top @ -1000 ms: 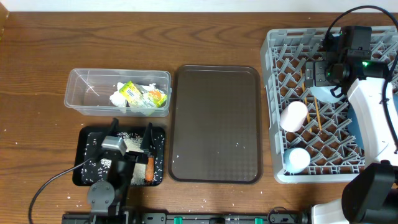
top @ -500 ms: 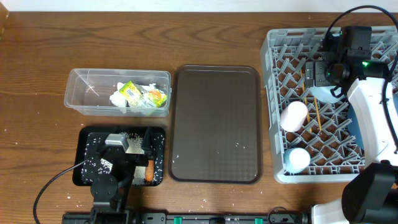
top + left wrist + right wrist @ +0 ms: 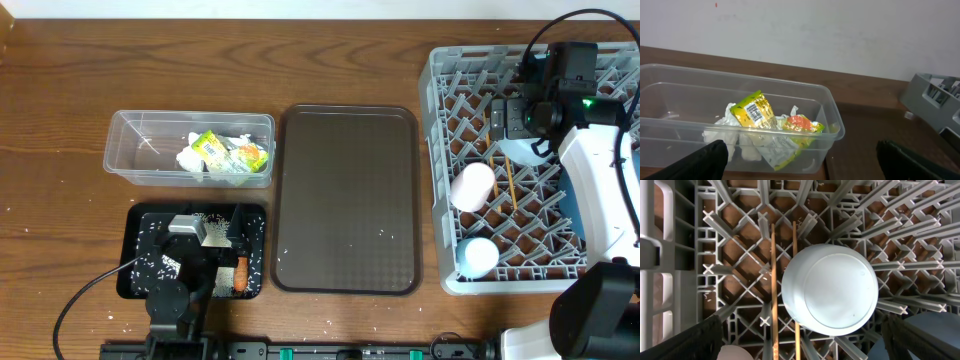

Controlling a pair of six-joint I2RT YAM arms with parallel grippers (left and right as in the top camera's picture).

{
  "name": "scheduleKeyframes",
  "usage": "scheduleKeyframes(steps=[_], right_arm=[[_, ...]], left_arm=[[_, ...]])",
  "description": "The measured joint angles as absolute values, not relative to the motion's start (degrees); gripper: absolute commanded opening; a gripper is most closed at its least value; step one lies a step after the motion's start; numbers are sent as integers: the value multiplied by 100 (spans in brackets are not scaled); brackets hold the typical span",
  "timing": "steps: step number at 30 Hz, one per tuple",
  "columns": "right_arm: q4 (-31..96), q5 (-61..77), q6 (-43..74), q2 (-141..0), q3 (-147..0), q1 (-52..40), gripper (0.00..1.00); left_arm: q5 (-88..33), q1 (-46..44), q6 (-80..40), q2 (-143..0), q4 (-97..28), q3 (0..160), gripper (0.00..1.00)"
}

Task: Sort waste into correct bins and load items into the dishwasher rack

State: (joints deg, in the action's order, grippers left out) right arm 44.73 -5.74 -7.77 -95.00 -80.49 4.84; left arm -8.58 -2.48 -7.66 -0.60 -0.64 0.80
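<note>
I'm looking at a dark brown, wood-grained surface [image 3: 60, 90] with a plain white wall [image 3: 840, 30] behind it. The clear thin-walled tub [image 3: 125, 150] holds the glossy crumpled wrapper [image 3: 212, 147] and the white paper [image 3: 190, 160]. Rice grains [image 3: 160, 262] speckle the shallow black tray [image 3: 135, 285], and the carrot [image 3: 240, 275] lies in it too. My left jaws hang over that tray, spread wide and gripping nothing. The grey lattice rack [image 3: 440, 180] carries the smooth upturned bowl [image 3: 829, 289] with the slim wooden chopsticks [image 3: 773, 295] just beside it. The pink cup [image 3: 472, 186] and light blue cup [image 3: 478, 256] are in the rack as well. My right jaws gape wide above the bowl, empty.
</note>
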Motion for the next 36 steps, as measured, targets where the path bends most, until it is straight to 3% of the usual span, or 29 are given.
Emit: scheduleKeyframes(steps=[36], right_arm=[[4484,-572,-777,-9378,-8044,484,99]], left_arm=[[-856,-248,-766,-60,-67,82,97]])
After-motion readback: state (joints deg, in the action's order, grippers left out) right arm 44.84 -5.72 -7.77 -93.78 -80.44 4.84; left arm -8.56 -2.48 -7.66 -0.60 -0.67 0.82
